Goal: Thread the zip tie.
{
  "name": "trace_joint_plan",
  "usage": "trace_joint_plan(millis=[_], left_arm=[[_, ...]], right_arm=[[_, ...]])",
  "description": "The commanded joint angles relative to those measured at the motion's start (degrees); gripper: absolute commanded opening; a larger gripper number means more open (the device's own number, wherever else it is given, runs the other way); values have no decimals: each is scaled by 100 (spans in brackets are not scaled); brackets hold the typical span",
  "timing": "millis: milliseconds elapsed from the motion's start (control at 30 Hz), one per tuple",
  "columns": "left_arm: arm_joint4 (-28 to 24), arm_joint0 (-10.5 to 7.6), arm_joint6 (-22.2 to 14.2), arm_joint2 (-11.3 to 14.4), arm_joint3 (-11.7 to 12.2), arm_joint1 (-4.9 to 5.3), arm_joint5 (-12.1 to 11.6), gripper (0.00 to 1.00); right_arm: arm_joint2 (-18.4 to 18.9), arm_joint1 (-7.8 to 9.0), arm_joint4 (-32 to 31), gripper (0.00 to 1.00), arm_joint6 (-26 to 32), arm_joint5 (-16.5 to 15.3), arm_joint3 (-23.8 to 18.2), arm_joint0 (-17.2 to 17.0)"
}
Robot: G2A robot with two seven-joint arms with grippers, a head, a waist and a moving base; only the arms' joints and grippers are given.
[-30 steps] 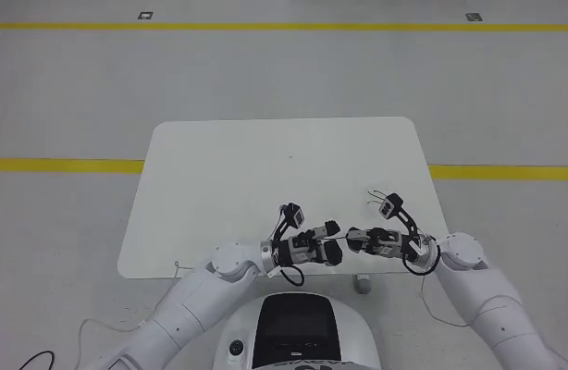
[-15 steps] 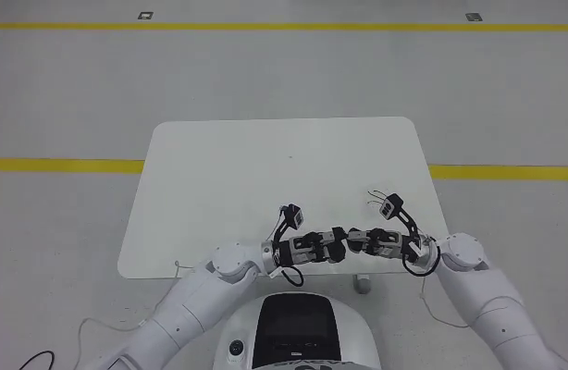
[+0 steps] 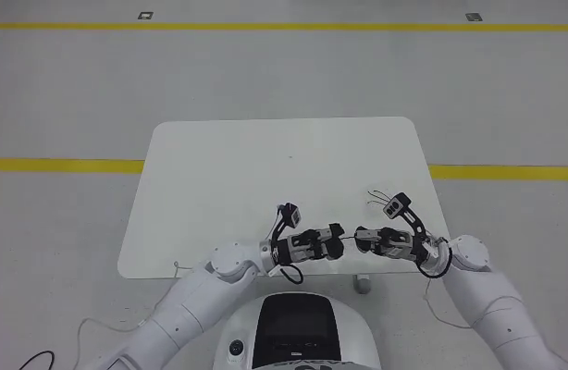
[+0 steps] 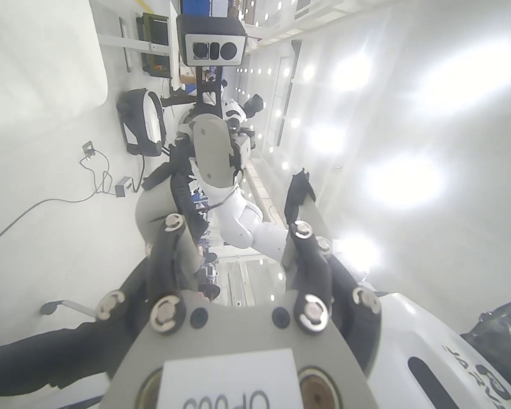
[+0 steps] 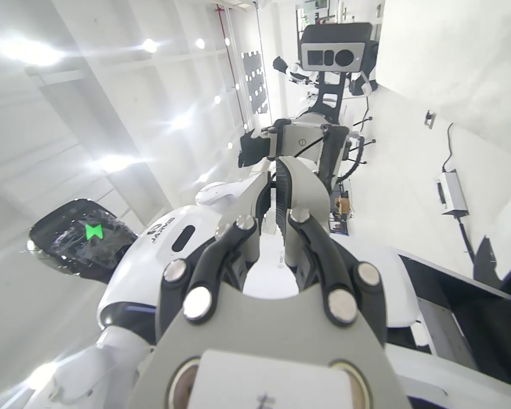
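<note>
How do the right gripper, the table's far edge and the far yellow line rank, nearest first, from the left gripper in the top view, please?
1. Right gripper, opposite the left gripper.
2. Table's far edge, ahead.
3. Far yellow line, well beyond that edge.

Table (image 3: 219,176) top read smooth matt white; right gripper (image 5: 275,178) carried ribbed black pads (image 5: 283,197), dull grey metal-looking base plate (image 5: 259,325), bright polished screw heads (image 5: 198,300), matt black plastic linkages (image 5: 319,244).

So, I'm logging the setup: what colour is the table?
The table is plain white, seen best in the top view.
</note>
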Motion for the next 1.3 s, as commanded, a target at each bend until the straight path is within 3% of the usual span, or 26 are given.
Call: trace_joint_plan(millis=[0, 167, 533, 733, 1267], left_arm=[[-32, 4, 2, -12, 1, 1, -28, 46], [-110, 22, 36, -54, -6, 5, -89, 45], [-153, 63, 16, -122, -59, 2, -89, 45], [-138, 54, 2, -119, -48, -6, -89, 45], [-47, 4, -31, -8, 0, -22, -75, 46]], right_arm=[[-21, 13, 43, 0, -8, 15, -22, -9], [-22, 61, 129, 0, -8, 47, 70, -8], [-129, 71, -626, 0, -350, 340, 475, 211], [-174, 54, -805, 0, -583, 351, 540, 273], [-286, -5, -716, 0, -387, 192, 456, 286]])
